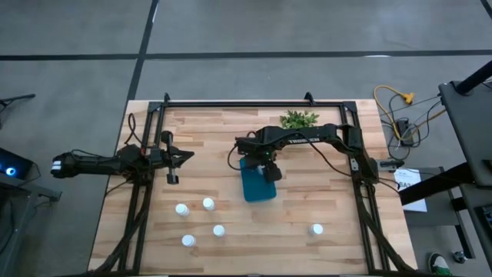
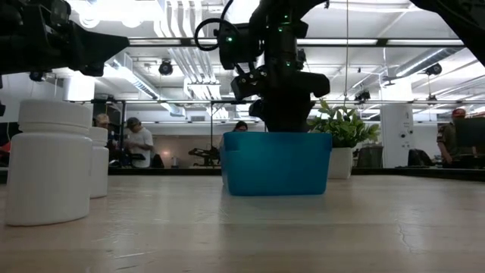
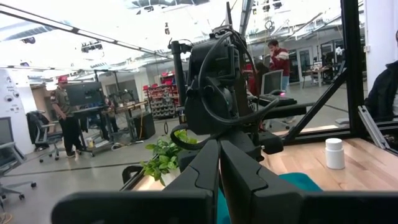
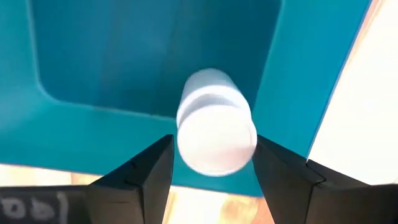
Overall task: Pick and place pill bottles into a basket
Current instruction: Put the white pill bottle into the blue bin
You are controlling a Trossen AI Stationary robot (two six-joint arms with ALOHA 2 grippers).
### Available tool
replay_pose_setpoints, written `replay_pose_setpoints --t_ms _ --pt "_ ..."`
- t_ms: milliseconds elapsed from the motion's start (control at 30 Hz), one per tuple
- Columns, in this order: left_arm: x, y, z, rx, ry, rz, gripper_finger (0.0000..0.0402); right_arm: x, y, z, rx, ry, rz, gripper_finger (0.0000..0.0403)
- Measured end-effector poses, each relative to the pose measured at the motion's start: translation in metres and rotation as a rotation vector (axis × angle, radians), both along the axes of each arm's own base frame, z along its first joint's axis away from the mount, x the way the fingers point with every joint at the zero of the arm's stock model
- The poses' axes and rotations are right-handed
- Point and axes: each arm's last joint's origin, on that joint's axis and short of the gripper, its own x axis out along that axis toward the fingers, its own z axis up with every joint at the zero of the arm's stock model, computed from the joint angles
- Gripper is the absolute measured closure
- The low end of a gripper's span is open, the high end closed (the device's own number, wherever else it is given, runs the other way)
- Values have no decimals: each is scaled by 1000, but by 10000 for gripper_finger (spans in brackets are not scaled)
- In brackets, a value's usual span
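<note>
The teal-blue basket stands at the table's middle; it also shows in the low view. My right gripper hangs over it, fingers down, shut on one white pill bottle above the basket's inside. In the low view the gripper dips behind the basket's rim, which hides the bottle. Several more bottles stand upright on the near half of the table. My left gripper is shut and empty at the left, above the table. My right gripper pinches the pill bottle between its two fingers, on opposite sides of the bottle's upper end. The fingers come from above, pointing down. The bottle hangs clear below them, slightly tilted, over the basket's inside near one wall.
A small green plant in a white pot stands just beyond the basket. Dark frame rails run along the table's far, left and right sides. Two bottles stand close to the low camera. People and benches show in the room behind.
</note>
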Motion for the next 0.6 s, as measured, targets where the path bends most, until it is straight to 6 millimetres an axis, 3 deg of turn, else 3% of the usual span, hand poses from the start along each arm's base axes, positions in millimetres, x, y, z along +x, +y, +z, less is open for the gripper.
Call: replay_pose_setpoints --t_ms 367,600 --pt "0 0 0 0 0 0 402 0 -1 2 -25 -6 8 200" --pt "0 0 0 0 -1 0 402 -4 -1 18 -45 -45 14 200"
